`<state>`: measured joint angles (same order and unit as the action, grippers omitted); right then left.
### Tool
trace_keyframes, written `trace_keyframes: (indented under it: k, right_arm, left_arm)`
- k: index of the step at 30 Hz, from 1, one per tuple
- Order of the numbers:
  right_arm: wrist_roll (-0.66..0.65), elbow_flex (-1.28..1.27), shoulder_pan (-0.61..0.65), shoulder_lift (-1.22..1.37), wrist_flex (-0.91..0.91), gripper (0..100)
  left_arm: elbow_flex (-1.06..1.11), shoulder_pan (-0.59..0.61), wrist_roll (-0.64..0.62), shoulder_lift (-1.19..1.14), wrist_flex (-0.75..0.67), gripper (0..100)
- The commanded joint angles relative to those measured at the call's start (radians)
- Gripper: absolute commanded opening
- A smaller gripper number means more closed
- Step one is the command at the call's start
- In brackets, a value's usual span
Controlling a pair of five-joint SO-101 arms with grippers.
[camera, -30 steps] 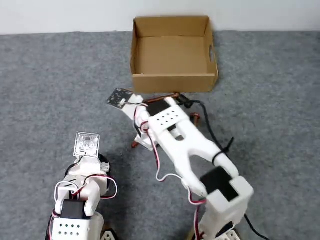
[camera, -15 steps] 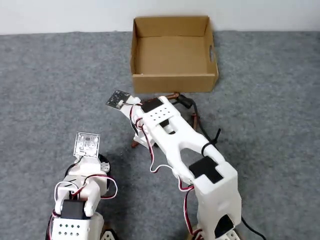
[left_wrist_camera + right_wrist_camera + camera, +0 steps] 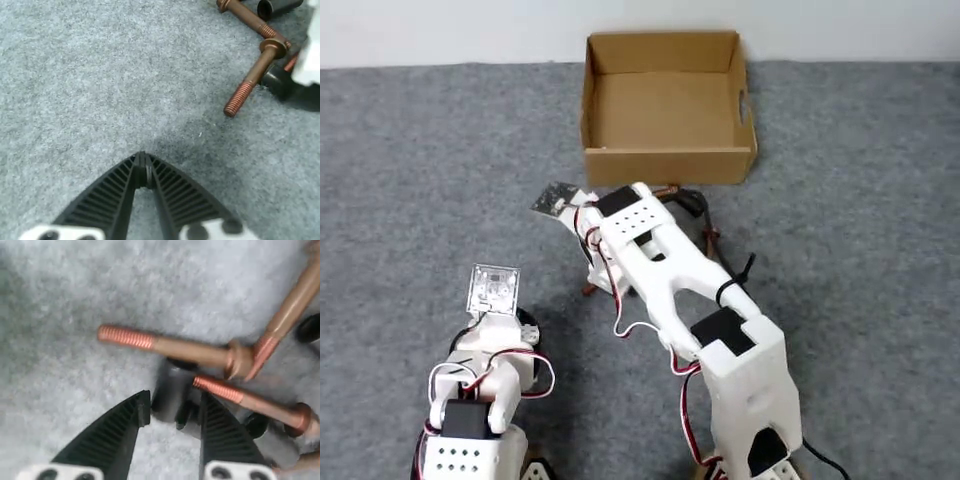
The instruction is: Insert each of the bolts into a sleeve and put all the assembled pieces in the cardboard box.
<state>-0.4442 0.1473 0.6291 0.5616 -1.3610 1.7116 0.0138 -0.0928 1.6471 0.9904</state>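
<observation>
Right end effector half-open astride black sleeve, axis approx along fingers.

One cardboard box, two arms, three clear bolts, three sleeves on one desk.
The left arm and right arm each carry one pincer, making two: the left pincer and the right pincer. The right wrist view gives three copper bolts: one crosswise, one slanting, one lower. A copper scrap at the edge may be a fourth. It also gives three black sleeves: and a partly hidden one. The left wrist view counts two whole bolts and two sleeves.
</observation>
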Motion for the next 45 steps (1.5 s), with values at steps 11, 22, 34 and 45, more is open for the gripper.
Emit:
trace_keyframes:
  k: [11,22,34,45]
  right_arm:
    - [0.058,0.037,0.004,0.004,-0.024,19.8]
    - [0.061,0.109,0.004,0.004,0.004,19.8]
    - [0.06,0.127,0.03,0.077,0.008,16.2]
    - [0.063,0.296,0.025,0.05,-0.147,1.0]
  left_arm:
    - [-0.021,-0.003,-0.002,0.006,0.003,1]
    - [-0.021,-0.003,-0.002,0.006,0.003,1]
    - [-0.021,-0.003,-0.002,0.006,0.003,1]
    - [-0.021,-0.003,-0.002,0.006,0.003,1]
